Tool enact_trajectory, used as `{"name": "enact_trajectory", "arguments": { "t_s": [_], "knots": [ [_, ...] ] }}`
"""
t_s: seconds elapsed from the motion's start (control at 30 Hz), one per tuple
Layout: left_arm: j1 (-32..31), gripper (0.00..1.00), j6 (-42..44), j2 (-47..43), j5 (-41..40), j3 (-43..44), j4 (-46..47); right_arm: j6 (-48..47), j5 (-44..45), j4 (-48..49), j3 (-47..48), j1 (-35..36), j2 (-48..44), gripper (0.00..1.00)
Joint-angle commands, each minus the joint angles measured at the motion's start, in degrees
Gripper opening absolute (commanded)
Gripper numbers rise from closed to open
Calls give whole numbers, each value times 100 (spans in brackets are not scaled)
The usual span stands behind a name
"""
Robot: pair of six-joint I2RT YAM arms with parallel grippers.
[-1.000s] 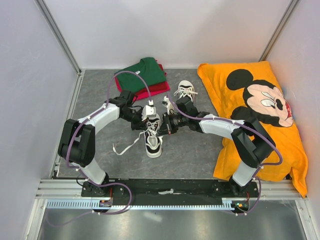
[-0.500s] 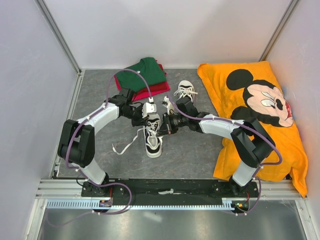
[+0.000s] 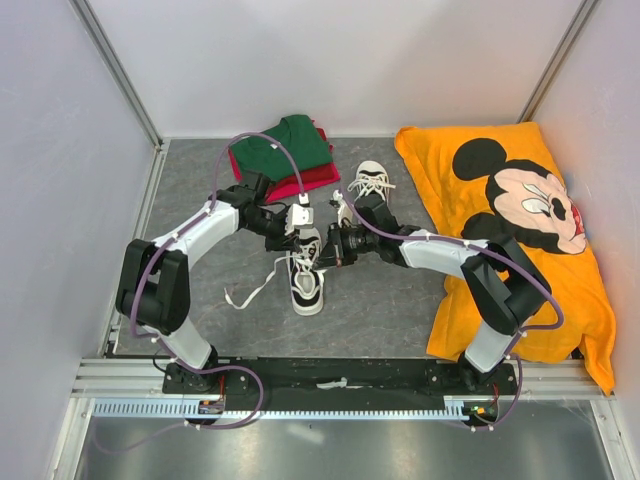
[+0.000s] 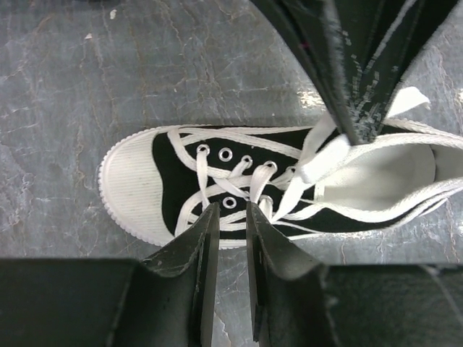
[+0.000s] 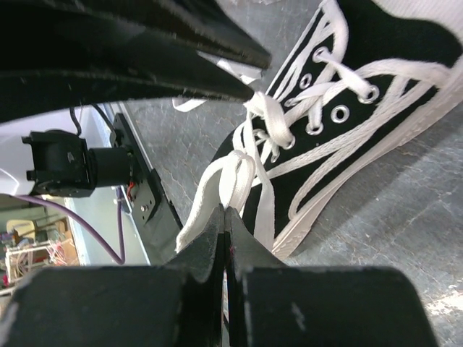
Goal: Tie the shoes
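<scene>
— Where was the near shoe (image 3: pixel 307 283)?
— On the grey table (image 3: pixel 390 290); the right gripper (image 5: pixel 224 213) was clamped on its lace (image 5: pixel 235 170), the left gripper (image 4: pixel 231 217) slightly parted by the eyelets
— The far shoe (image 3: pixel 371 181)?
— Behind, near the folded clothes (image 3: pixel 285 150)

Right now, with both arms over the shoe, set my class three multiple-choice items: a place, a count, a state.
1. Where on the table is the orange cloth? A) right side B) left side C) middle
2. How many shoes are there? A) one B) three C) two
3. The right gripper is: A) wide open B) shut on a white lace C) shut on the cloth
Answers: 1 A, it covers the right edge; 2 C, a near shoe and a far shoe; 3 B, it pinches the lace.
</scene>
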Motion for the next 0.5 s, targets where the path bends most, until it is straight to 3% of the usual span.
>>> {"name": "enact_trajectory", "arguments": {
  "t_s": [0.0, 0.47],
  "knots": [
    [-79, 27, 366, 124, 216, 258, -149, 258, 58, 323, -71, -95, -133, 0],
    [-264, 27, 463, 397, -92, 399, -184, 372, 5, 384, -18, -104, -28, 0]
  ]
}}
